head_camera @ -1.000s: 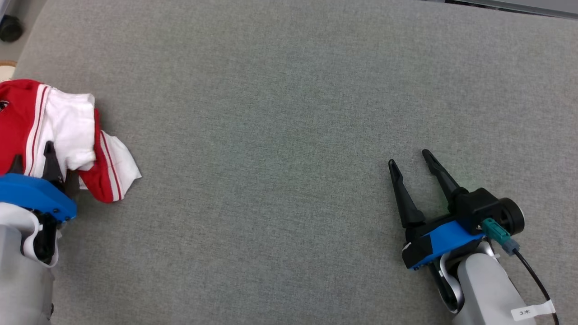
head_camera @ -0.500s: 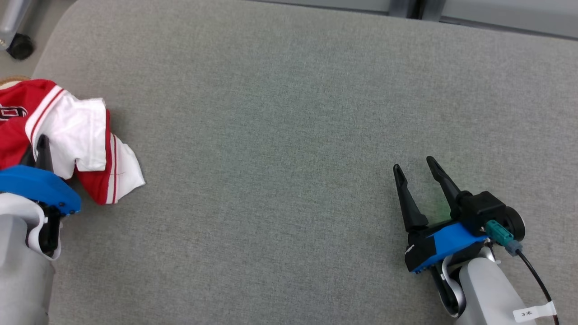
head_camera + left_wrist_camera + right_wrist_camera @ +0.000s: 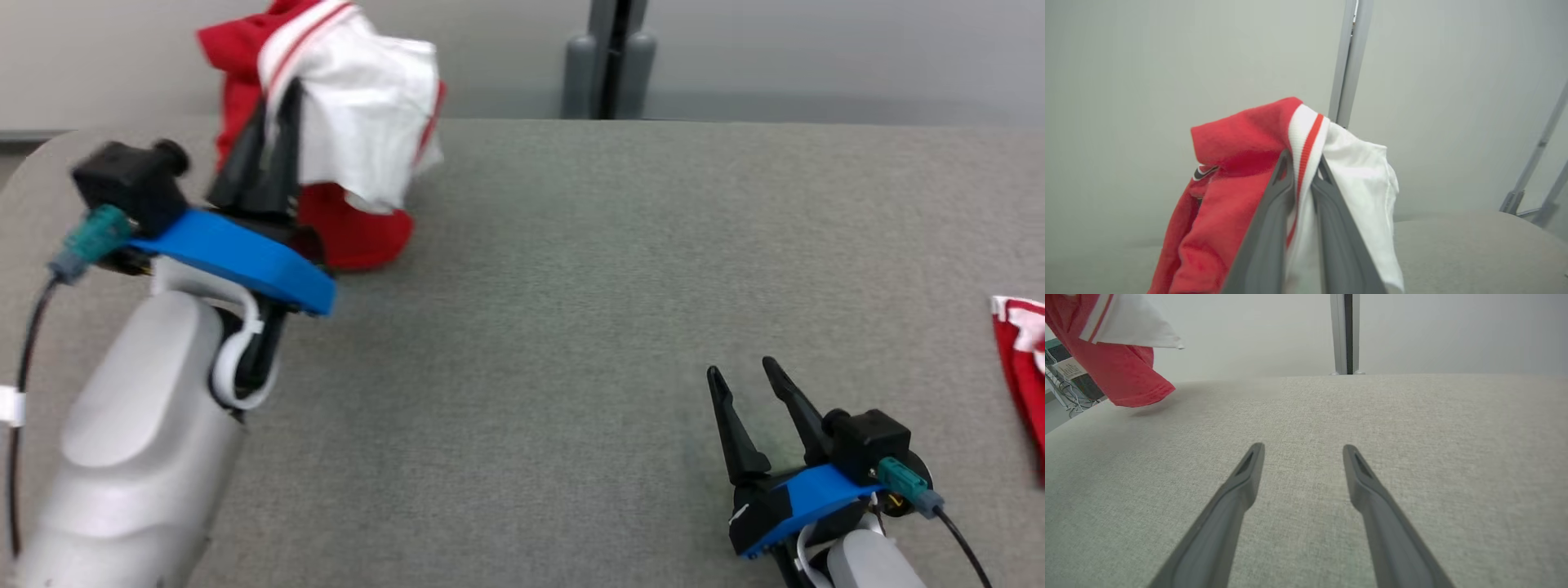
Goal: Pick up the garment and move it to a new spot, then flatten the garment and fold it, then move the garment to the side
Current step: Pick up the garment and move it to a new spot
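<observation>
Garment (image 3: pixel 367 106) now aloft in left jaws

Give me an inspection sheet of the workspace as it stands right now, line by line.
Surface: grey fabric-covered table, flat.
Job's things: red and white garment hangs bunched from the left end effector at the table's far left; whether its lower hem touches the table cannot be told.
Clutter: second red and white cloth at the right edge of the head view.
End effectors: left end effector shut on the garment's striped edge; right end effector open, over bare table.
Cables: left wrist cable and right wrist cable, both black, trailing from the wrists.
Surroundings: pale wall and grey post behind the table.
</observation>
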